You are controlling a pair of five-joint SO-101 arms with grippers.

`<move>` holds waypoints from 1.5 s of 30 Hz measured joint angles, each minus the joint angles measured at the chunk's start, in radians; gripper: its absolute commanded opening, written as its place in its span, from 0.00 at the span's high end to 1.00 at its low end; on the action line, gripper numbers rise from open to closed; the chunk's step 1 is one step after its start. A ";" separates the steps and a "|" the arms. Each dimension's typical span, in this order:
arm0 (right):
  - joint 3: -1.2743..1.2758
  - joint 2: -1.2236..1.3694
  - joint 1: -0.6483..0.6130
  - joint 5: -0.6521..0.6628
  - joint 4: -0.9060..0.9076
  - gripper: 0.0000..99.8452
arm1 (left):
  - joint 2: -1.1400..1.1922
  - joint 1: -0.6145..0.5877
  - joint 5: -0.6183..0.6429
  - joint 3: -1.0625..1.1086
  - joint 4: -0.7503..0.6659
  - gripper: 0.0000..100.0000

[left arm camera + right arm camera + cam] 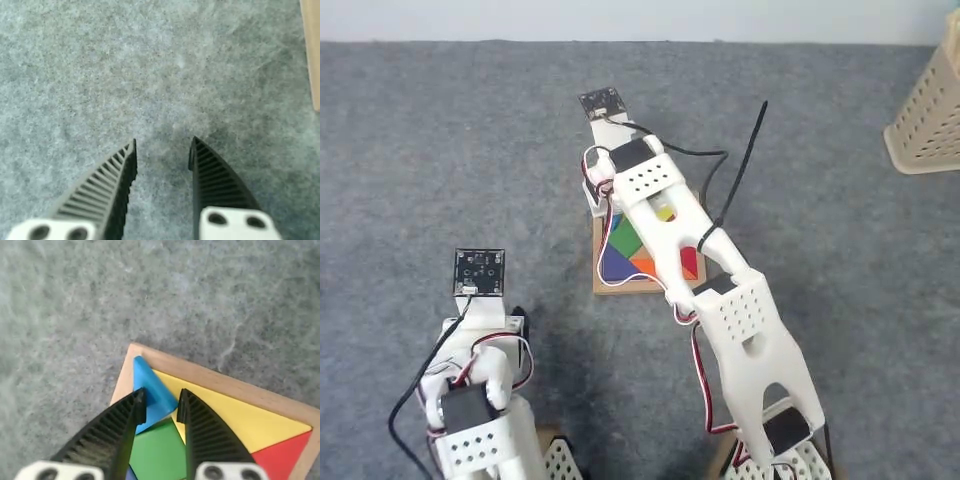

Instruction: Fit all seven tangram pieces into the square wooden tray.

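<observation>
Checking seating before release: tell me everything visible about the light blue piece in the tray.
The light blue piece looks like smooth painted wood, flat, with one pointed end showing; its other end is visible between the right arm's jaws. It lies in the wooden tray, point tucked into a corner, one edge against the yellow piece, with the green piece beside it. The jaws stand open over it; contact and full seating cannot be told.

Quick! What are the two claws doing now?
Left gripper: open, holding nothing, over carpet.
Right gripper: slightly open, tips above the blue piece.
</observation>
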 measured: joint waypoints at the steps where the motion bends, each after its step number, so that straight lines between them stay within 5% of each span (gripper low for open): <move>1: -0.003 0.000 0.000 0.000 0.006 0.89 | 0.000 0.000 0.000 0.000 0.000 0.83; 23: -0.003 -0.038 -0.029 0.000 0.132 0.89 | 0.000 0.000 0.000 0.000 0.000 0.83; 32: -0.003 -0.187 -0.014 0.000 0.221 1.00 | 0.000 0.000 0.000 0.000 0.000 0.83; 45: 0.003 -0.436 0.032 0.043 0.443 0.99 | 0.000 0.000 0.000 0.000 0.000 0.83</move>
